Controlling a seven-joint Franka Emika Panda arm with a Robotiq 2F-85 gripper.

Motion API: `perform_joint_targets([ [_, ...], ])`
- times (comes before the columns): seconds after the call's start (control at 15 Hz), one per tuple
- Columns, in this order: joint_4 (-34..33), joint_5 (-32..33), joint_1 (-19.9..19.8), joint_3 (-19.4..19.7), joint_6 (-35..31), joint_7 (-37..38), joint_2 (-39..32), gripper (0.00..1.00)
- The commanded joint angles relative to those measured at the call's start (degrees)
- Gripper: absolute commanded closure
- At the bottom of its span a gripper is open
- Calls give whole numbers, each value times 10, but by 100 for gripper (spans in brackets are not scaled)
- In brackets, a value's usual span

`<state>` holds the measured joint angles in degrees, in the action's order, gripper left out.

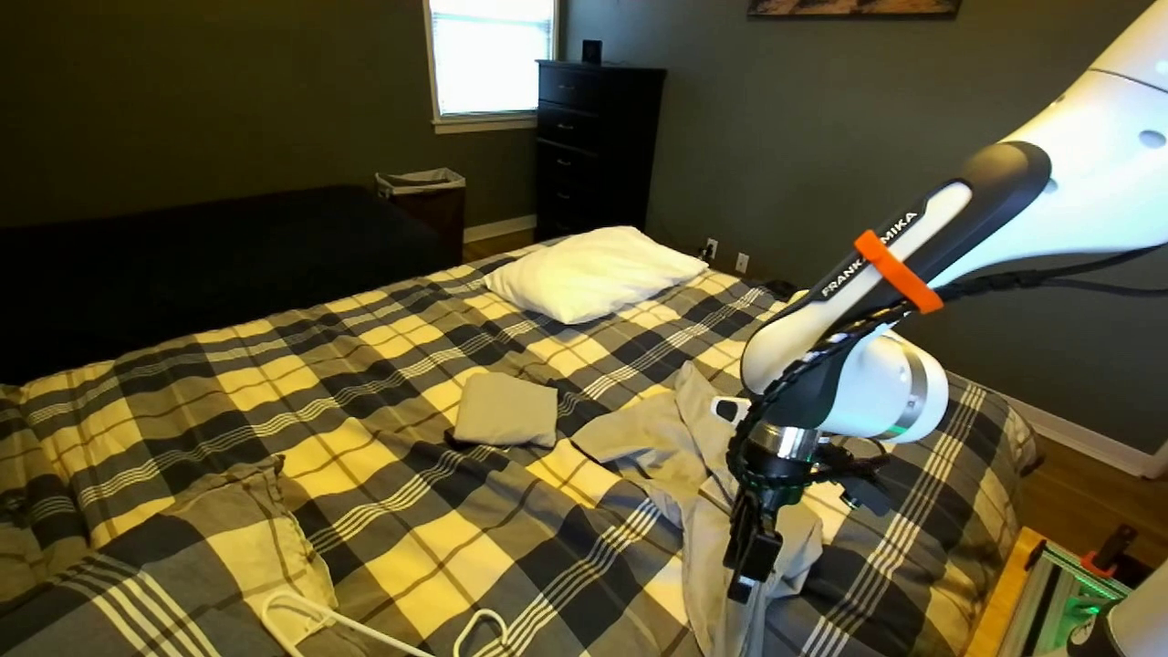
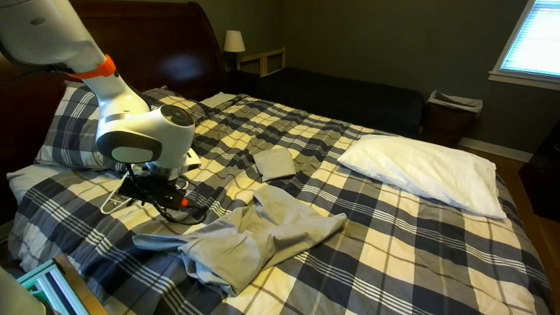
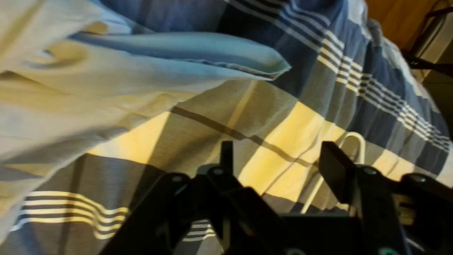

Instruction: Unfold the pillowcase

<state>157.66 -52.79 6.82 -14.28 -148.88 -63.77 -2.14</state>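
Observation:
A grey pillowcase (image 1: 652,447) lies crumpled and partly spread on the plaid bed, with several folds; it shows fully in an exterior view (image 2: 245,245). In the wrist view the pillowcase (image 3: 88,92) is at the upper left, with a raised, open-looking edge pointing right. A folded grey cloth square (image 1: 506,411) lies beyond it, also in an exterior view (image 2: 275,164). My gripper (image 3: 277,156) is open and empty over the plaid cover, apart from the pillowcase. In an exterior view the gripper (image 1: 753,570) overlaps the pillowcase; in an exterior view the gripper (image 2: 153,194) is beside it, headboard side.
A white wire hanger (image 2: 114,199) lies on the bed near the gripper; it shows behind the right finger in the wrist view (image 3: 313,193). A white pillow (image 1: 598,274) lies at the far end. Plaid pillows (image 2: 72,127) lean by the headboard. A metal-topped stand (image 1: 1049,584) adjoins the bed.

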Motion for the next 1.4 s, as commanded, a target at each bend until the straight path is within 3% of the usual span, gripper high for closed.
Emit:
perform_joint_targets([
  [0.0, 4, 54, -6, 41, -86, 67, -3, 5],
  [0.07, 3, 69, -7, 48, -118, 89, -10, 0],
  [0.47, 3, 67, -2, 82, -340, 168, -86, 0],
  [0.73, 4, 24, 43, 151, -446, 197, -160, 0],
  [0.87, 0, -23, 79, 195, -468, 198, -194, 0],
  [1.0, 2, -68, 119, 233, -431, 179, -205, 0],
  [1.07, 4, -34, 75, 201, -444, 181, -188, 0],
  [1.33, -6, -41, 83, 206, -431, 184, -195, 0],
])
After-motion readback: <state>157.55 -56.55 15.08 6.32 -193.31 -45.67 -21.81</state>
